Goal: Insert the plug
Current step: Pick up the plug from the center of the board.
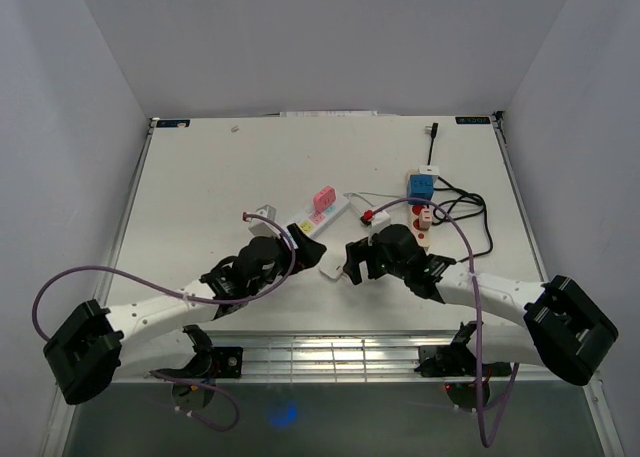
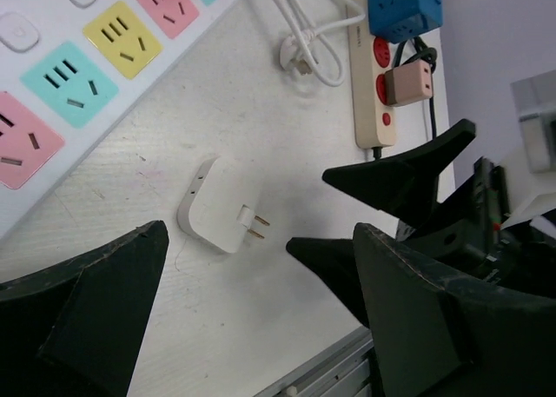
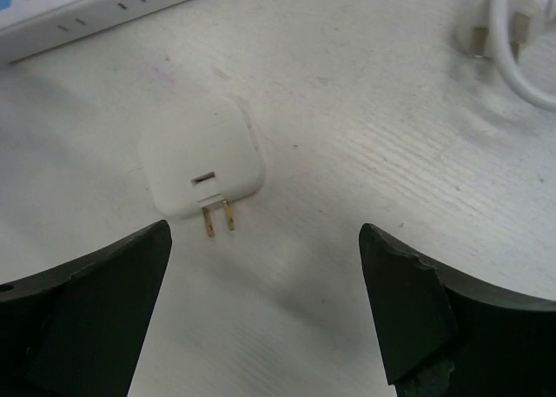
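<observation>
The plug (image 3: 201,158) is a small white square adapter with two brass prongs, lying flat on the white table, free of both grippers. It also shows in the left wrist view (image 2: 221,204) and from above (image 1: 331,272). My right gripper (image 3: 265,241) is open, just short of the prongs, its fingers wide on either side (image 1: 352,262). My left gripper (image 2: 261,262) is open too, on the plug's other side (image 1: 296,249). The long white power strip (image 1: 318,215) with coloured sockets (image 2: 69,84) lies just beyond the plug.
A second white strip (image 1: 424,222) with red switches lies at the right, carrying a blue cube adapter (image 1: 421,185) and a brown plug (image 2: 408,82). A white cable (image 2: 304,32) and black cables (image 1: 470,212) coil nearby. The metal table edge (image 1: 330,352) runs close behind the grippers.
</observation>
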Controlling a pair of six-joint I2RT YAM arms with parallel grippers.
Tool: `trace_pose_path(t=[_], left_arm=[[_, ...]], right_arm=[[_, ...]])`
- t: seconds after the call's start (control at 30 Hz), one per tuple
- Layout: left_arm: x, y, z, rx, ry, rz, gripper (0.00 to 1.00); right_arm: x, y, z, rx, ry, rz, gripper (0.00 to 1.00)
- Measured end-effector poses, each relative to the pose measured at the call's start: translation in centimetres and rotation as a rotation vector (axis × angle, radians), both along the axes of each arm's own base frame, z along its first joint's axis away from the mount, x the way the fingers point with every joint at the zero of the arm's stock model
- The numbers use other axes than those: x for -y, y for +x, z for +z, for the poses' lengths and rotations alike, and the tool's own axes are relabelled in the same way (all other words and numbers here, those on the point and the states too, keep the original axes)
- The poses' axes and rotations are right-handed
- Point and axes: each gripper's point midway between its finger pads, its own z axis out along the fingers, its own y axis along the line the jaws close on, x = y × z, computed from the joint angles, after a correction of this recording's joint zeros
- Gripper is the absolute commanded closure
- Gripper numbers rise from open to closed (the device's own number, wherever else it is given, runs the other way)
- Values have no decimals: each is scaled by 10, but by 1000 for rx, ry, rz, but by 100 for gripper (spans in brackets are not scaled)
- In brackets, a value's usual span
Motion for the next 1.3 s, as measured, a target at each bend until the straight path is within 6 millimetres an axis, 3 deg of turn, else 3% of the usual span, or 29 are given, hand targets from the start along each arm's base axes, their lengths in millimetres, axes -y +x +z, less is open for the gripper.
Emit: trace_pose_path(t=[0.2, 0.43, 0.53, 0.8, 1.17, 1.3], left_arm=[[-20, -7, 31, 53, -26, -4, 2], [-42, -23, 55, 108, -49, -30, 2], [-45, -29, 54, 104, -38, -48, 2], [-46, -43, 24, 18, 54, -112, 2], [-47, -47, 39, 33, 73, -148, 2], [-47, -47, 45, 39, 76, -150, 2]], right_arm=[[-22, -16, 2, 53, -13, 143, 8], [-35, -21, -20, 46, -92, 236, 10], [-44, -19, -22, 55, -115, 267, 10], [-67, -12, -17, 120, -164, 317, 10], [-63, -7, -27, 120, -229, 311, 10], [-62, -7, -31, 109, -243, 313, 3]])
